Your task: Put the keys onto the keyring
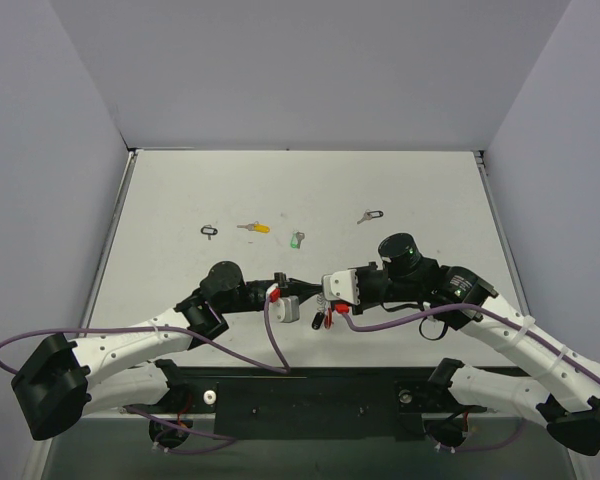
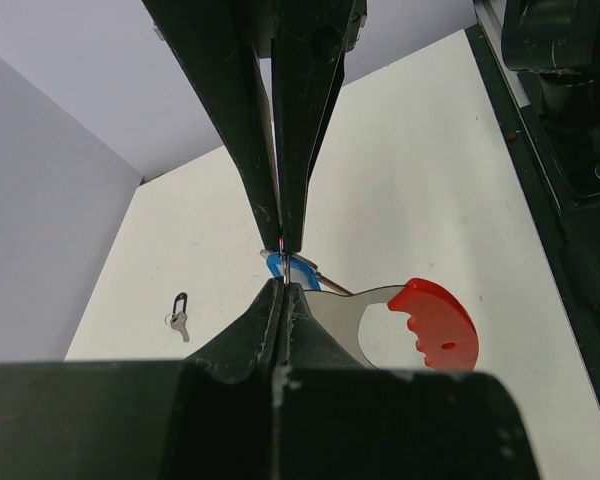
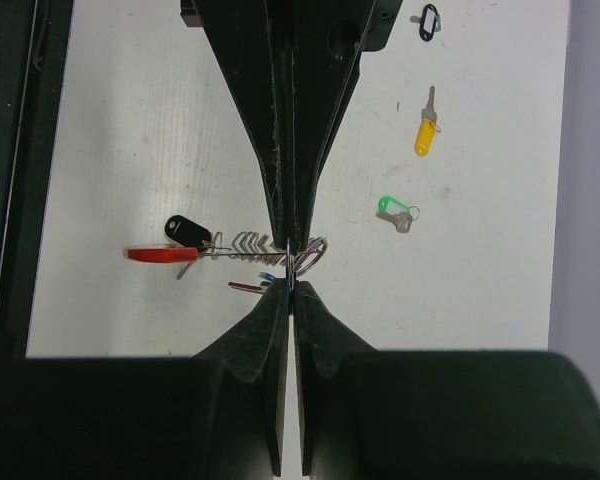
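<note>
The keyring hangs between my two grippers, its red handle (image 1: 326, 318) lowest, above the table's near part. My right gripper (image 1: 317, 284) is shut on its silver ring (image 3: 313, 254). A row of metal loops runs from that ring to the red handle (image 3: 160, 254) and a black tag (image 3: 187, 231). My left gripper (image 1: 299, 283) is shut on thin metal at a blue-tagged key (image 2: 276, 266), tip to tip with the right gripper. The red handle (image 2: 435, 320) shows just beyond the left jaws. Loose keys lie farther back: black tag (image 1: 210, 231), yellow tag (image 1: 255, 227), green tag (image 1: 296, 240).
A fourth loose key (image 1: 370, 215) with a dark tag lies at the back right. Grey walls close in the white table (image 1: 180, 190) on three sides. A black rail (image 1: 310, 385) runs along the near edge between the arm bases.
</note>
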`<action>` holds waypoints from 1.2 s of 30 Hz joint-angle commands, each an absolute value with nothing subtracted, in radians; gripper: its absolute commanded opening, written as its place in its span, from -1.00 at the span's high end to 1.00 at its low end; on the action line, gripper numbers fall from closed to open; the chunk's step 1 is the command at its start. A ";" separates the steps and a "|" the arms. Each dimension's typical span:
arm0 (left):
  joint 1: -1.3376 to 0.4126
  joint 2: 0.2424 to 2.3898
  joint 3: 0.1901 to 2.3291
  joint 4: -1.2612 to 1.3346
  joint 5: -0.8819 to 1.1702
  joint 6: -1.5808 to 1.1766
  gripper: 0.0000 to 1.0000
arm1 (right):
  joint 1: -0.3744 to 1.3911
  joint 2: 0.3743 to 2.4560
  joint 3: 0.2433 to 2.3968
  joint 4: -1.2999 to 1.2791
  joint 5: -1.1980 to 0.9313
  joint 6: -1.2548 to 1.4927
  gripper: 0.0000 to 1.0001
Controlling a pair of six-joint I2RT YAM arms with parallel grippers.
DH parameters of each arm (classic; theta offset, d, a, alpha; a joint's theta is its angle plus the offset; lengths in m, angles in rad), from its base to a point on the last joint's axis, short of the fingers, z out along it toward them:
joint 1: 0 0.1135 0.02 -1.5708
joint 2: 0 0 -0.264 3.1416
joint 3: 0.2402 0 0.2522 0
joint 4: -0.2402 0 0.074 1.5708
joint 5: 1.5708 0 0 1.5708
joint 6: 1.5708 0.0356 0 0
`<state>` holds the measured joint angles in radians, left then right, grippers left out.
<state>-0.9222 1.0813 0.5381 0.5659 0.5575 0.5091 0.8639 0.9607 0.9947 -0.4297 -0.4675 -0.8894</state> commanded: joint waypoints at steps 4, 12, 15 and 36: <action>-0.925 1.081 0.583 0.591 0.586 0.511 1.00 | 0.879 0.971 1.006 -0.387 -0.491 -0.870 1.00; -0.925 1.080 0.584 0.578 0.588 0.517 1.00 | 0.881 0.973 1.000 -0.376 -0.491 -0.853 1.00; -0.925 1.081 0.586 0.575 0.588 0.520 1.00 | 0.881 0.970 0.997 -0.379 -0.489 -0.850 1.00; -0.925 1.072 0.580 0.586 0.592 0.520 1.00 | 0.859 0.976 0.992 -0.368 -0.492 -0.775 1.00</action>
